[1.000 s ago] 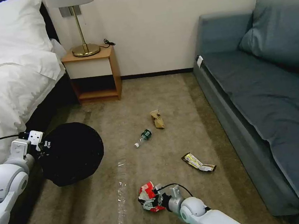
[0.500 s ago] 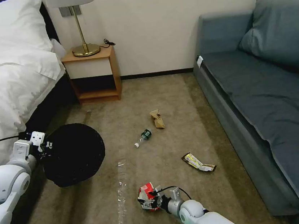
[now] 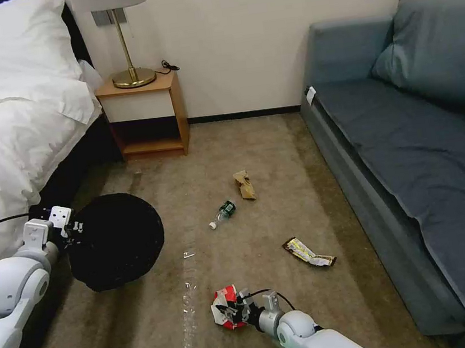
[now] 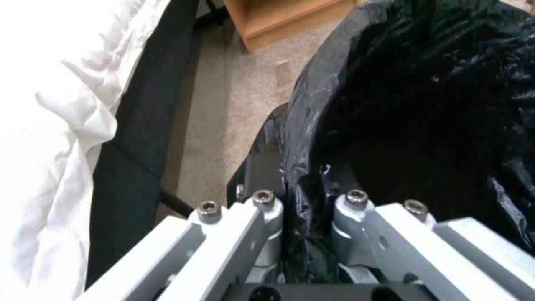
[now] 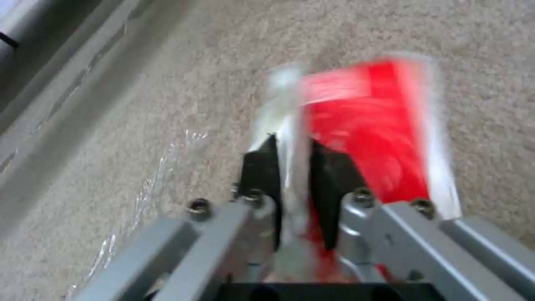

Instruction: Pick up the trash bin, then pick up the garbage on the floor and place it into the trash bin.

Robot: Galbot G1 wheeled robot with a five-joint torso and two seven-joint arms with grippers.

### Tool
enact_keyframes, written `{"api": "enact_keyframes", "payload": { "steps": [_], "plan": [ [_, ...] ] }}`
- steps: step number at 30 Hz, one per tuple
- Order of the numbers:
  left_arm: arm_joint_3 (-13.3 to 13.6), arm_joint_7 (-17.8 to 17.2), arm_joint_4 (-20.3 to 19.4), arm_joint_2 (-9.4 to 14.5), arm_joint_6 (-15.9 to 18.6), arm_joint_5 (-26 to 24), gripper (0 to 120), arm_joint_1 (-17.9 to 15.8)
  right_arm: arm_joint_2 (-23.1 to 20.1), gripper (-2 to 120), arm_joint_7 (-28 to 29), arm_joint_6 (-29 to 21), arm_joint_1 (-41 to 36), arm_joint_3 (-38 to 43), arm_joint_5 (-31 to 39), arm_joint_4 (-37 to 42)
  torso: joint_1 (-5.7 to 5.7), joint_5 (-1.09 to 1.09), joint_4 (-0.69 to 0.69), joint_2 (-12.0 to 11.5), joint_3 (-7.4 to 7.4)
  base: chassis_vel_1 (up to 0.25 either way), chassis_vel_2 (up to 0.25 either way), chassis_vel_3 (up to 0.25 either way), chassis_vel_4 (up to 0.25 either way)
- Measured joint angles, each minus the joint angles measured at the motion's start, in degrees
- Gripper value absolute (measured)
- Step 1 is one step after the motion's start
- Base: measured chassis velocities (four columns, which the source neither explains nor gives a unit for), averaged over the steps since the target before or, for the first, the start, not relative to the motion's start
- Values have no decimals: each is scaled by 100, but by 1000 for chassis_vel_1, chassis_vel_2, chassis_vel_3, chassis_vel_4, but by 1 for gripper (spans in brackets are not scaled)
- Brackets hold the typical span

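Red wrapper [image 3: 225,308]: pinched in my right jaws [image 3: 231,312], low over the carpet.
Trash bin [image 3: 117,240]: off to my left, mouth up, rim clamped by my left jaws [image 3: 74,230].
Way to go: leftward, wrapper to bin.
Other trash: on the floor.

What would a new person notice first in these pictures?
Probably the red-and-white wrapper, pinched in the jaws of the right gripper low over the carpet in the foreground. Next, the trash bin with its black bag, held at its rim by the left gripper beside the white bed.
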Motion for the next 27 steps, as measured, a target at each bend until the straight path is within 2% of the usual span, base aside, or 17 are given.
{"api": "enact_keyframes", "payload": {
  "steps": [3,10,19,22,27],
  "plan": [
    [0,-5,-6,-11,-1,-2,6,8,-3,0,-8,9,-9,58,21,43,0,0,0,0,0,0,0,0,0],
    [70,-19,16,-73,-1,-2,6,-45,-105,0,18,23,-97,273,48,425,0,0,0,0,0,0,0,0,0],
    [279,-45,74,-197,-34,-39,6,-235,-431,0,254,-169,7,592,348,1662,0,1,-1,0,0,0,0,0,0],
    [453,-79,92,-266,-43,-38,6,-328,-555,0,433,-334,268,622,694,2276,0,1,0,0,0,0,0,0,0],
    [615,-97,128,-345,-50,-2,6,-427,-669,0,591,-511,679,483,1137,2717,0,1,0,0,0,0,0,0,0]
  ]
}}
